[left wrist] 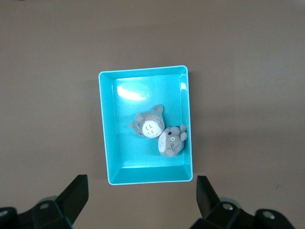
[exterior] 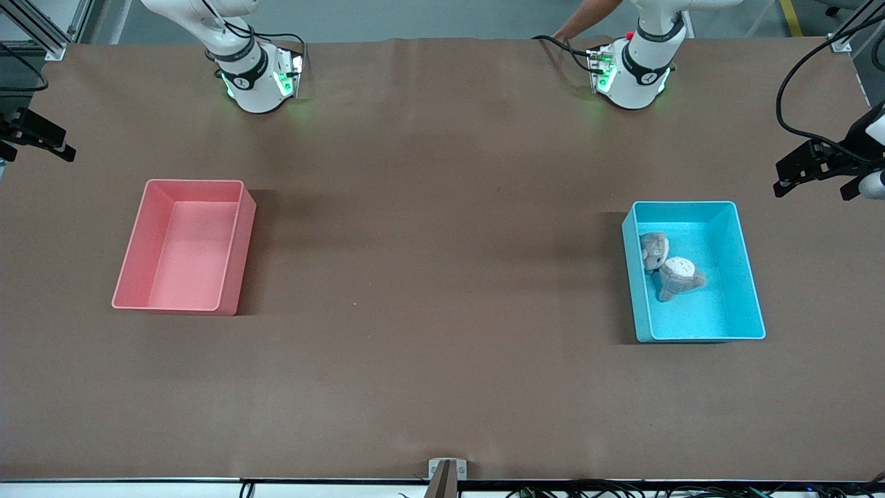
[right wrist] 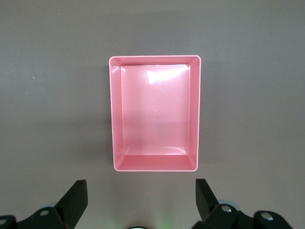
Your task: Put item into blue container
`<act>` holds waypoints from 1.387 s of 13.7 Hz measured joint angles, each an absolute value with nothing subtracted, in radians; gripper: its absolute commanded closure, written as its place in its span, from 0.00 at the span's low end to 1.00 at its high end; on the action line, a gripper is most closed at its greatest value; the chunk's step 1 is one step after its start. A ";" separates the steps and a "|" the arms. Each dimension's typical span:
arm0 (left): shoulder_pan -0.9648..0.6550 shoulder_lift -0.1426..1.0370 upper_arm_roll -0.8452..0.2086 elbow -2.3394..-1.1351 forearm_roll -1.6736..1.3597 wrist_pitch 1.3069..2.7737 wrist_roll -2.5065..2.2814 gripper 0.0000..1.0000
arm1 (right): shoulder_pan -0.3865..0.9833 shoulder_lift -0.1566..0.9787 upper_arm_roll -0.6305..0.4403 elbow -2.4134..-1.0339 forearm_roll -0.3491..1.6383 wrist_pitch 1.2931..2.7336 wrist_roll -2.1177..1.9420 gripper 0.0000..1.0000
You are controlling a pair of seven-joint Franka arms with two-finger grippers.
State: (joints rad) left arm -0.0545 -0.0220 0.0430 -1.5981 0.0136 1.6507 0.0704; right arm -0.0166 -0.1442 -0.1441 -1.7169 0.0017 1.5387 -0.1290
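Note:
The blue container (exterior: 719, 304) stands toward the left arm's end of the table. In it lie two grey plush toys with pale faces (exterior: 654, 250) (exterior: 681, 277), touching each other by one long wall. The left wrist view looks straight down on the container (left wrist: 124, 105) and both toys (left wrist: 148, 125) (left wrist: 172, 140). My left gripper (left wrist: 142, 193) hangs open and holds nothing, high over the table between the container and the left arm's base. My right gripper (right wrist: 140, 191) is open too, with nothing in it, high over the table beside the pink bin (right wrist: 155, 114). Both grippers show in the front view.
The pink bin (exterior: 187, 256) has nothing in it and stands toward the right arm's end. The two arm bases (exterior: 252, 76) (exterior: 632, 69) stand along the table edge farthest from the front camera. My black grippers (exterior: 38, 135) (exterior: 823, 162) reach in at both table ends.

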 measured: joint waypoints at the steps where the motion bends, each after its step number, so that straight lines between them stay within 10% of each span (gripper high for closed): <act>1: -0.054 -0.022 0.043 -1.598 0.014 1.651 0.070 0.00 | -0.017 -0.144 -0.144 -1.717 0.002 1.539 -0.129 0.00; 19: -0.056 -0.028 0.035 -1.578 0.013 1.651 0.070 0.00 | -0.017 -0.144 -0.145 -1.717 -0.006 1.540 -0.130 0.00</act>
State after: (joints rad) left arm -0.0559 -0.0283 0.0347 -1.5782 0.0135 1.6505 0.0702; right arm -0.0166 -0.1442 -0.1449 -1.7169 -0.0063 1.5405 -0.1301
